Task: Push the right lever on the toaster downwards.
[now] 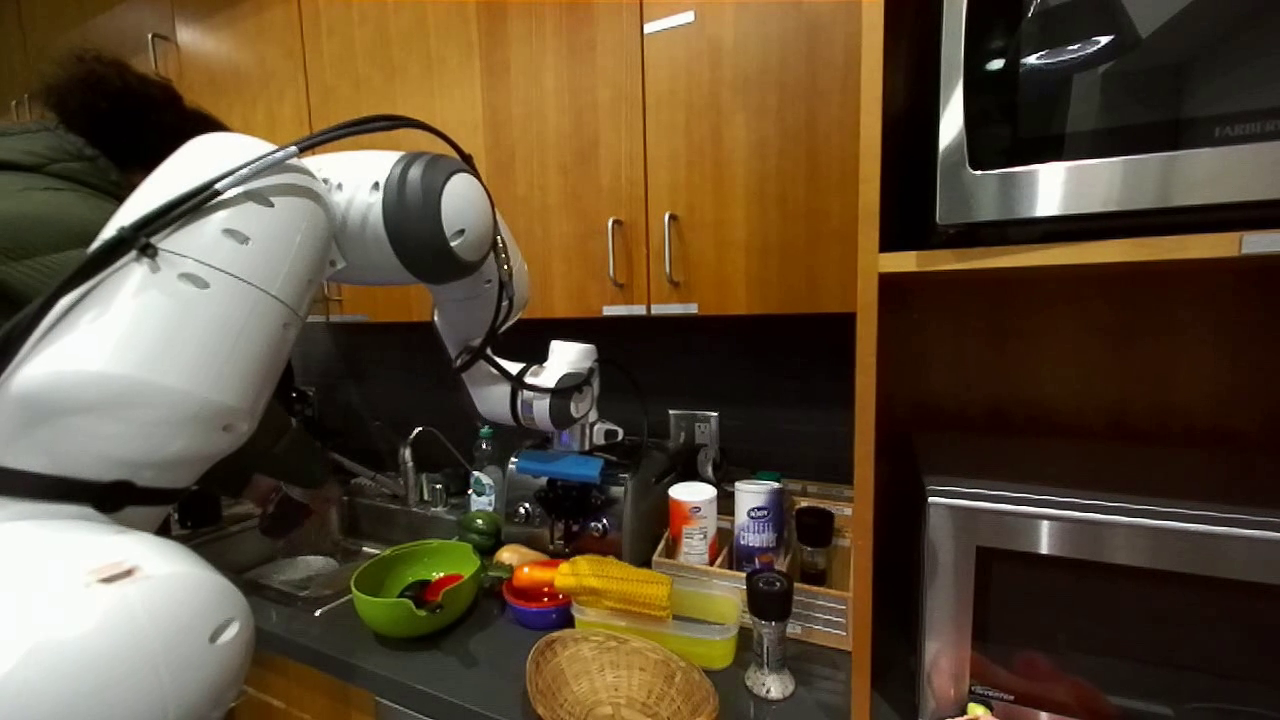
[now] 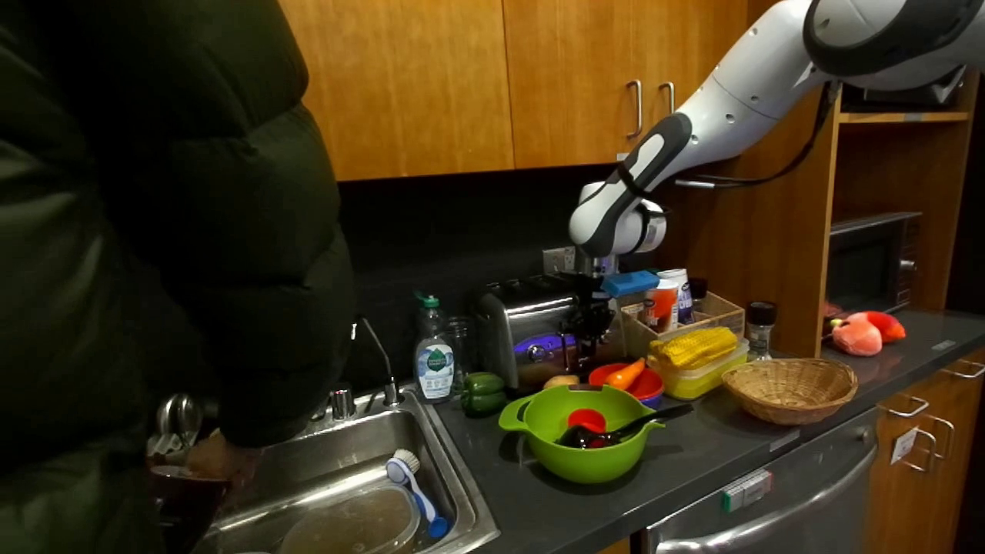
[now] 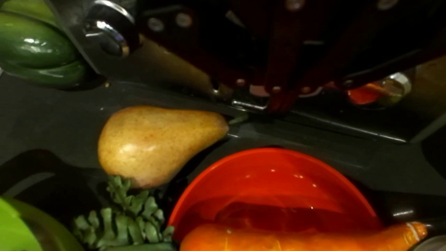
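The toaster, dark grey and shiny, stands against the back wall in both exterior views [image 1: 618,505] [image 2: 529,323]. Its front panel [image 3: 174,64] fills the top of the wrist view, with a chrome knob [image 3: 108,33] at left and another knob [image 3: 397,85] at right. My gripper points down in front of the toaster's front face, near its middle, in both exterior views [image 1: 560,535] [image 2: 589,346]. In the wrist view the fingers [image 3: 278,104] come together and look shut, with nothing seen held. The levers are mostly hidden behind the gripper; I cannot tell whether it touches one.
A pear [image 3: 156,143], a red bowl [image 3: 275,157] with an orange carrot [image 3: 296,240] and a green pepper [image 2: 483,394] lie close before the toaster. A green bowl [image 2: 585,462], yellow box [image 2: 692,381], basket [image 2: 793,412] and soap bottle [image 2: 435,365] stand nearby. A person [image 2: 169,231] is at the sink.
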Tool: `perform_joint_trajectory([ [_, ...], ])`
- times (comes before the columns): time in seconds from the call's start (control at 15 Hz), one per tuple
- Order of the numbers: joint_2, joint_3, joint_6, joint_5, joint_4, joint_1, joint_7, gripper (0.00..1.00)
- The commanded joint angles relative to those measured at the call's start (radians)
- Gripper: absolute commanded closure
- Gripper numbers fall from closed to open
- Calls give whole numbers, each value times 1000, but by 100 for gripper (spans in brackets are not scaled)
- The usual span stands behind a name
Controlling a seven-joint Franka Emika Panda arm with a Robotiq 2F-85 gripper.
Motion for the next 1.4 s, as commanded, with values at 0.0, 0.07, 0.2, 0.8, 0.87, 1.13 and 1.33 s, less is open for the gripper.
perform_joint_trajectory([
  [0.0, 36, 28, 57, 43, -1, -14, -41, 100],
  [0.07, 34, 31, 59, 47, -5, -15, -43, 100],
  [0.2, 30, 35, 63, 53, -12, -15, -47, 100],
  [0.8, 55, 31, 74, 37, -23, -5, -45, 100],
  [0.87, 57, 31, 73, 38, -23, -5, -44, 100],
  [1.13, 64, 32, 76, 42, -21, -7, -44, 100],
  [1.33, 63, 32, 78, 38, -26, -4, -45, 100],
])
